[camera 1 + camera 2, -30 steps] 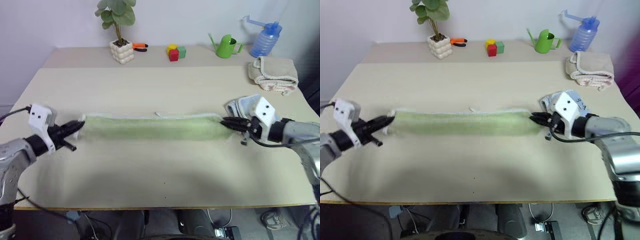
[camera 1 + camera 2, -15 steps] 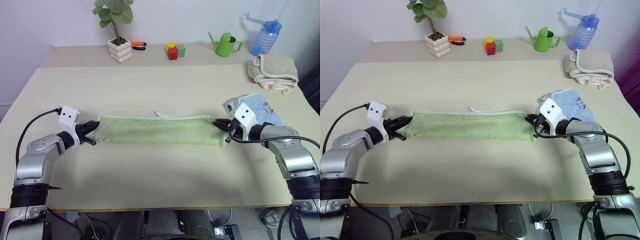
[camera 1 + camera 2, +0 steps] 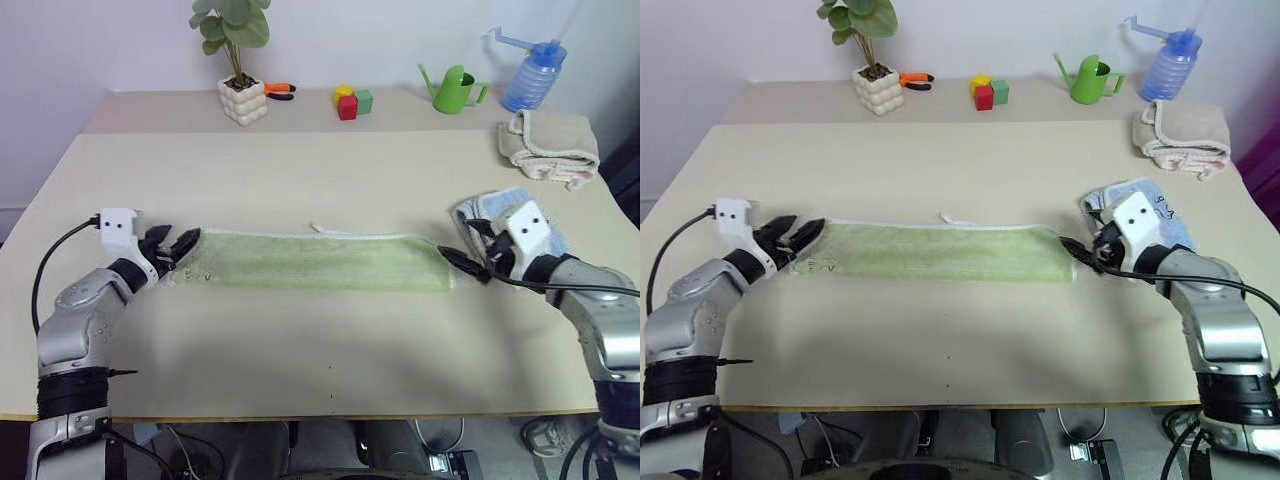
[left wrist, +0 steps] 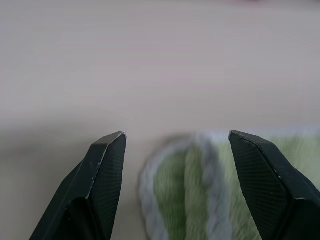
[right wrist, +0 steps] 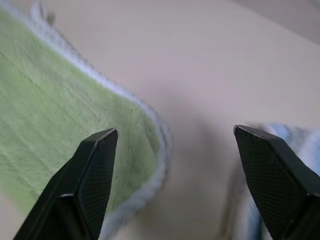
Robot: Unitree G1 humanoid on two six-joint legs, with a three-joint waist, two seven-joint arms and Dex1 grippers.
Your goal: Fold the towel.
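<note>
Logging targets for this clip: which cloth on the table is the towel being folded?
On the beige table, look at the near middle: a long, narrow light green terry towel with white piped edging lies flat. Unlike the folded light blue towel and the bundled beige towel, it is stretched into a strip.

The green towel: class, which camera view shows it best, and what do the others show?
The left eye view: the whole green towel lies flat as one long strip. The right eye view matches. Each wrist view shows just one end, between open fingers.

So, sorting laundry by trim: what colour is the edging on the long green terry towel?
White piping on the light green terry towel, clearest in the right wrist view.
</note>
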